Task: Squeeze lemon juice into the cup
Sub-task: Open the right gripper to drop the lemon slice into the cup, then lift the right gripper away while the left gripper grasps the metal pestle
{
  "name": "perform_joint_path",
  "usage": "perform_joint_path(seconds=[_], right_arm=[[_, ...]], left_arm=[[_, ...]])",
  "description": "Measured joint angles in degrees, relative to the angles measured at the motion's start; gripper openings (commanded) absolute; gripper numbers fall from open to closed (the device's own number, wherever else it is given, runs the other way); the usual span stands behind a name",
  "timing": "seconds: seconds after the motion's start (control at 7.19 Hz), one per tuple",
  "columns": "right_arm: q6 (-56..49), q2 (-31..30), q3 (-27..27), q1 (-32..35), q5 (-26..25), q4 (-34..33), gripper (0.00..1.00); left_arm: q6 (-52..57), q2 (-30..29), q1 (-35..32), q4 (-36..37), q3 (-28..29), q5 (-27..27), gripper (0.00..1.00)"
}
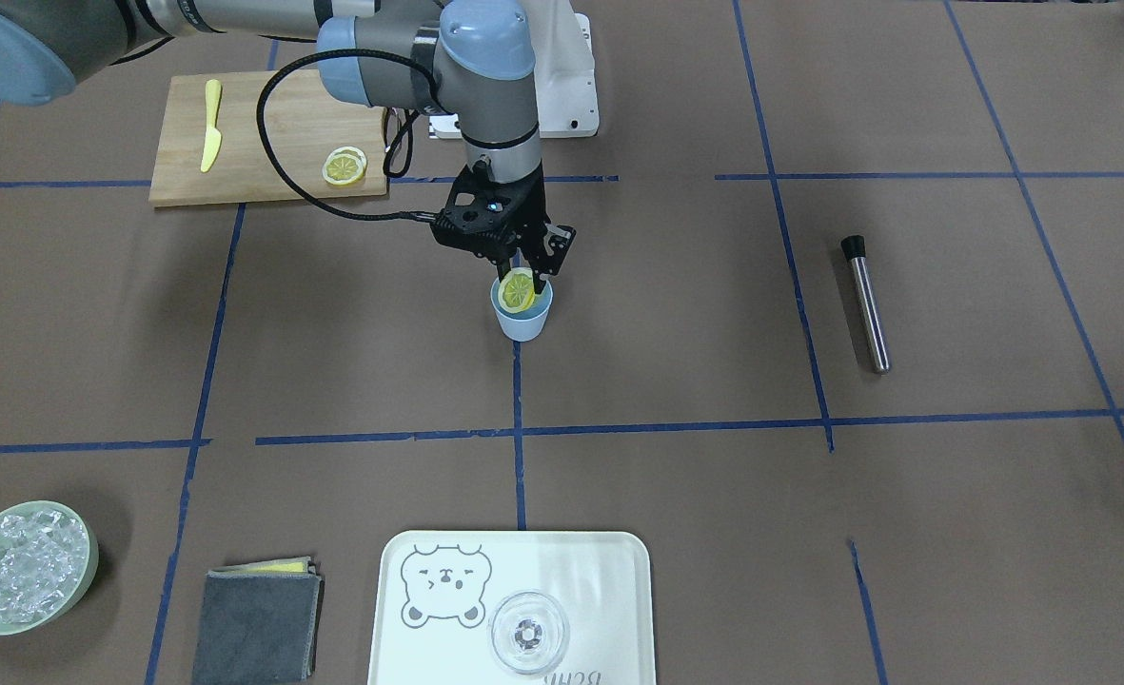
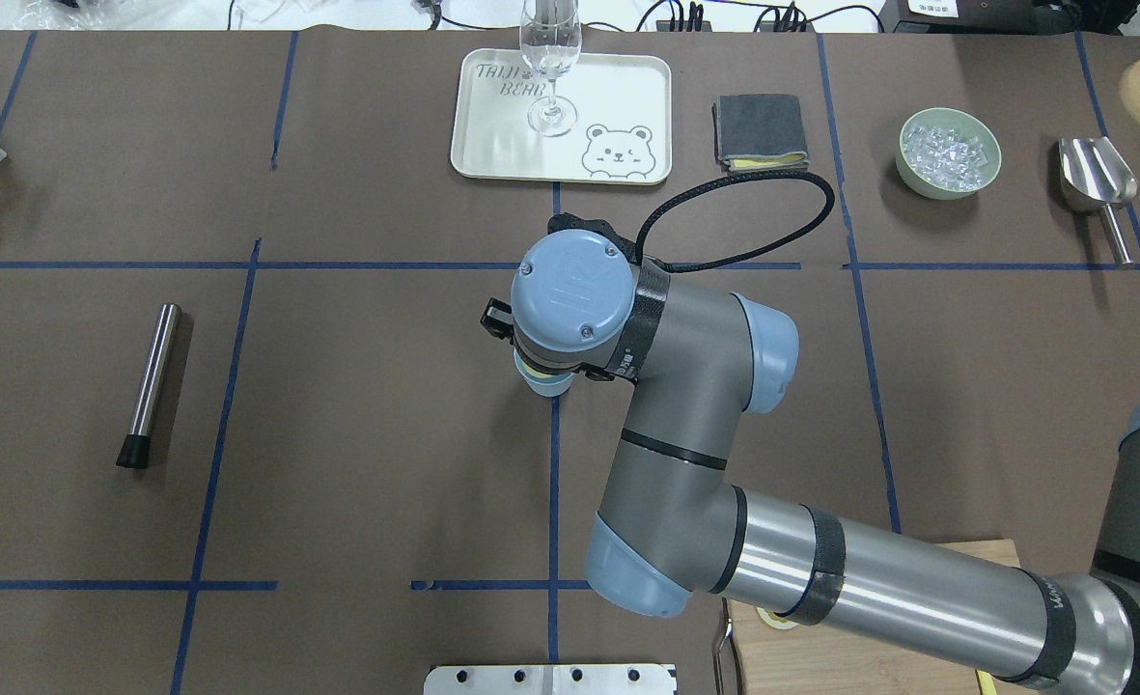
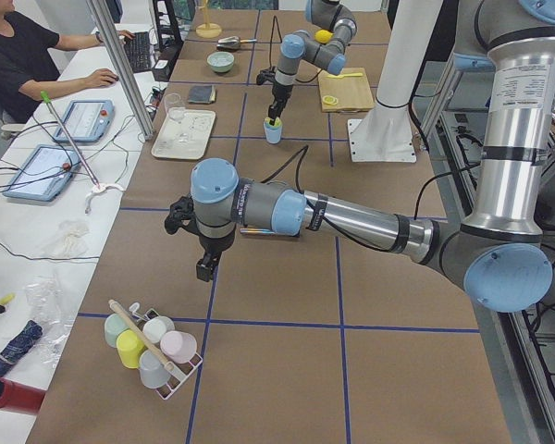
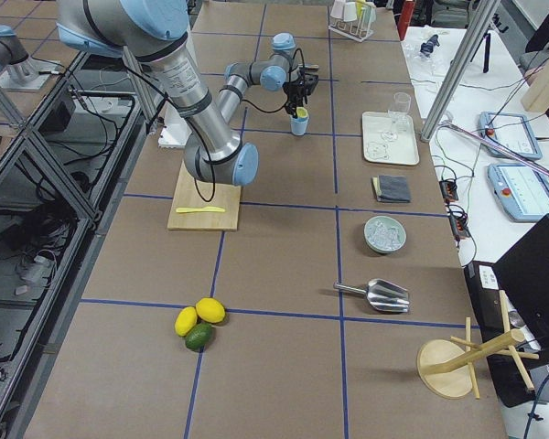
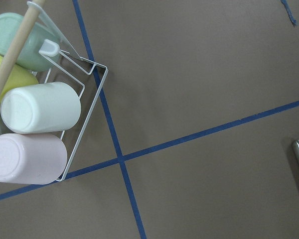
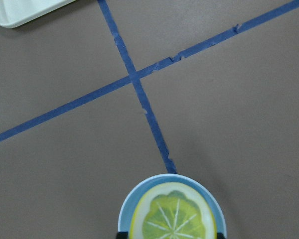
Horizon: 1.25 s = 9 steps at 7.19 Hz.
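Centrally, the right gripper [image 1: 526, 276] was releasing the lemon [image 1: 518, 290] upright from half-open fingers, at the mouth of the cup [image 1: 522, 322]. The cup stood in the middle of the worktop [image 1: 676, 314], well away from every edge, with bare surface all round. The tray [image 2: 492, 145] lay at the operators' edge, printed "BEAR" beside a bear face. The left gripper [image 3: 203, 268] hung near the worktop's left end; how far it was open could not be told.

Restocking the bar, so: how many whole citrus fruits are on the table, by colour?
Yellow whole fruits: 2
Green whole fruit: 1
Total: 3
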Motion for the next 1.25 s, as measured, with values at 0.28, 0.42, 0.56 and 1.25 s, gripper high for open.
perform_joint_path(seconds=[0.28, 0.42, 0.56, 1.25], right_arm=[[0.0, -0.05, -0.02, -0.01, 0.0, -0.05, 0.94], [-0.02, -0.12, 0.24, 0.0, 0.1, -0.1, 1.0], [-0.17, -1.37, 2.18, 0.36, 0.76, -0.27, 1.0], [-15.39, -22.2, 23.7, 9.33, 9.0, -3.84, 1.0]], left_arm=[[-0.06, 0.73, 0.0, 0.01, -0.93, 0.0, 1.0], [-0.06, 0.92, 0.0, 0.01, -1.07, 0.0, 1.0], [-0.11, 0.98, 0.1, -0.05, -0.93, 0.02, 1.0], [-28.23, 0.23, 17.48, -12.99, -1.9, 0.67, 1.0]])
